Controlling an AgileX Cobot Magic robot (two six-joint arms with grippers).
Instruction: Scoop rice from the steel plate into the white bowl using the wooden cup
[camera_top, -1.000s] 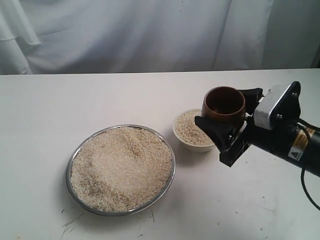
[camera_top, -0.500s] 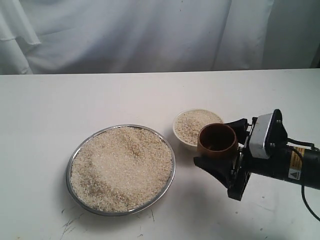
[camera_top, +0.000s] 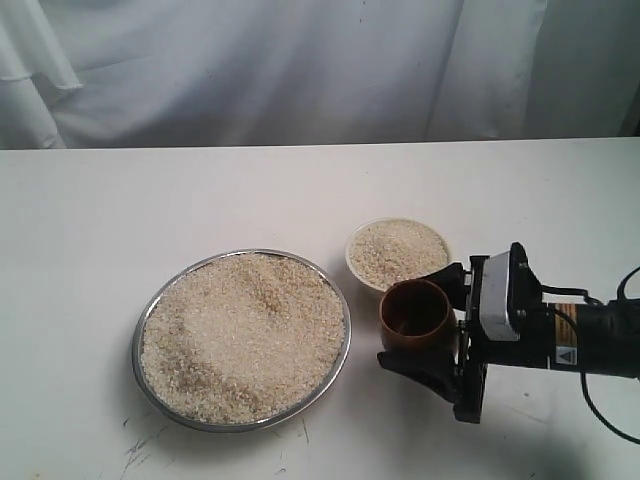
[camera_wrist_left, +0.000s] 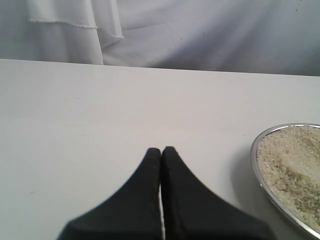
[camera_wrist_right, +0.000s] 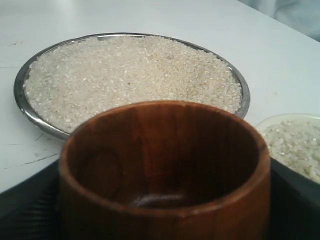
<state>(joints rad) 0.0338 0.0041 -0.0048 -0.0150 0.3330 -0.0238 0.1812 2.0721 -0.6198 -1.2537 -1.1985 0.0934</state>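
The right gripper (camera_top: 421, 318) has dropped lower and nearer, clamped on the wooden cup (camera_top: 413, 324), which stands upright, mouth up, beside the steel plate (camera_top: 137, 345) and just before the white bowl (camera_top: 358, 281) of rice (camera_top: 398, 250). The left gripper (camera_wrist_left: 161, 150) is pressed together.

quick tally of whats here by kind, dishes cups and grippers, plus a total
steel plate: 1
white bowl: 1
wooden cup: 1
grippers: 2, the left gripper and the right gripper
total: 5
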